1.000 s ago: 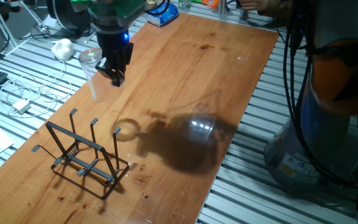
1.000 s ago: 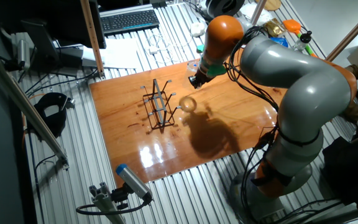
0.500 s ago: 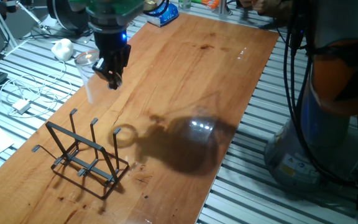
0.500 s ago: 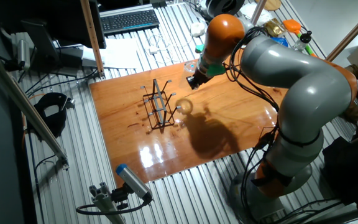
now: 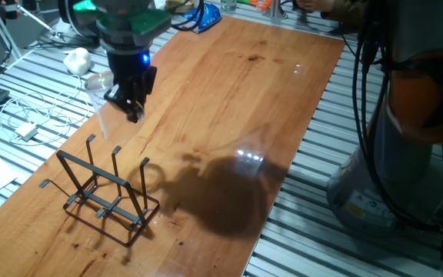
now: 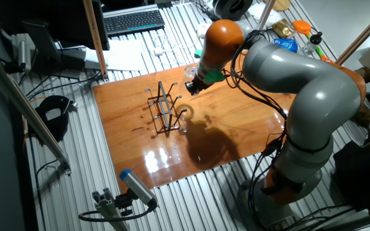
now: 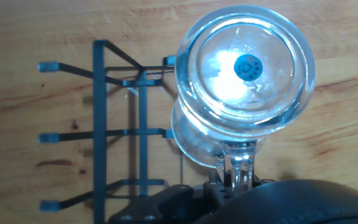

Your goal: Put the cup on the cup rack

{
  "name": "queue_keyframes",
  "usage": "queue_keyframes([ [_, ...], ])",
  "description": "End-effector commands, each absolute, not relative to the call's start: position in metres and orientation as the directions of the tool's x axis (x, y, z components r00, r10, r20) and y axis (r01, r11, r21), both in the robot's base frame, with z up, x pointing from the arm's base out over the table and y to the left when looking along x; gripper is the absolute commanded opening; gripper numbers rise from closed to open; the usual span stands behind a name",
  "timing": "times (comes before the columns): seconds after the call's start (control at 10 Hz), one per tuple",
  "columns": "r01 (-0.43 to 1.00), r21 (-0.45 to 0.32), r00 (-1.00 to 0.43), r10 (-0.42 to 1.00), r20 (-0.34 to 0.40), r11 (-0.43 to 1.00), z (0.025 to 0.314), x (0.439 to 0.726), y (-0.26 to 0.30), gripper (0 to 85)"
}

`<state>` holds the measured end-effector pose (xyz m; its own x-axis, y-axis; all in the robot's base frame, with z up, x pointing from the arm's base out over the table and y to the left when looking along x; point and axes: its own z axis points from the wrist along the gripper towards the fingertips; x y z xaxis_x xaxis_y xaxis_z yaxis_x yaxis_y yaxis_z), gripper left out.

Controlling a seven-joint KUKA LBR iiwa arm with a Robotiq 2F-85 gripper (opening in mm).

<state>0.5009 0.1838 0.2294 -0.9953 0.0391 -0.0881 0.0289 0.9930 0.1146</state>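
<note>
Above the cup rack (image 5: 102, 192), the gripper (image 5: 131, 106) grips the cup (image 5: 102, 96) and should lower it slowly onto a prong.

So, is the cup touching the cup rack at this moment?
Apart. One fixed view shows the cup held in the air by the gripper, with bare wood between it and the prongs of the cup rack below.
</note>
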Motion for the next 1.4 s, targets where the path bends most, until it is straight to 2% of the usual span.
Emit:
queue_keyframes([
  [0.0, 0.040, 0.114, -0.994, 0.051, -0.094, 0.993, 0.226, 0.499, 0.190, 0.0],
  [0.3, 0.066, 0.103, -0.991, 0.077, -0.106, 0.993, 0.219, 0.497, 0.207, 0.0],
  [1.3, 0.061, 0.103, -0.987, 0.075, -0.139, 0.993, 0.191, 0.502, 0.208, 0.0],
])
